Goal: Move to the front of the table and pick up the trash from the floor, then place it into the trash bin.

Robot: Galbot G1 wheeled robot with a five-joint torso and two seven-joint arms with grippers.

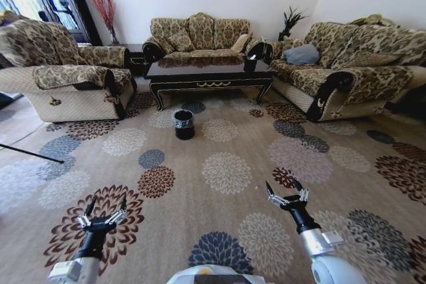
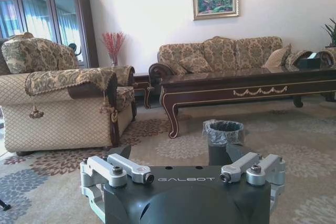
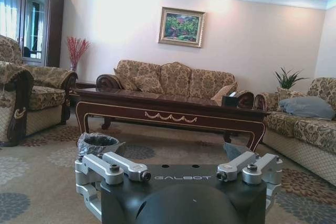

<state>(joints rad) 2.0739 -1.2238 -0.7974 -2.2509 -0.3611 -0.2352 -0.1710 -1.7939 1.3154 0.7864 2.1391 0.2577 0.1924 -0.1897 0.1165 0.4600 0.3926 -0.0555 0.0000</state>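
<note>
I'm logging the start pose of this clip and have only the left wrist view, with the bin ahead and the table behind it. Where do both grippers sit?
Observer: In the head view, the left gripper and the right gripper hang low in front of the robot over the floor. Both are open and hold nothing.
Operator: What is to the right of the table, past my frame?
Observer: A long patterned sofa, with a blue-grey cushion at its far end.
Operator: Is the bin centred on the table?
Observer: No. The trash bin stands in front of the left half of the table, apart from it.
</note>
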